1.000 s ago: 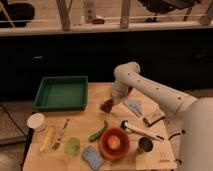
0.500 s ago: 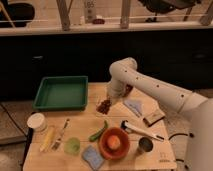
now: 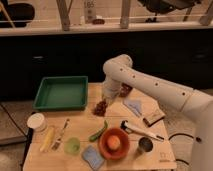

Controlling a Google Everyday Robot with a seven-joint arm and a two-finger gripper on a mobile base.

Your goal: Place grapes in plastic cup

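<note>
Two fingers (image 3: 107, 98) on grapes (image 3: 101, 107), beside tray (image 3: 61, 93)

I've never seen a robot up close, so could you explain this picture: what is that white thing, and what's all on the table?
The white thing is a robot arm, seen by one camera looking down on a wooden table. Its claw is closed, apparently on the grapes, just right of a green tray. Nearer the front stand a light-green plastic cup, a white container, a metal cup and a bowl holding something orange.
</note>
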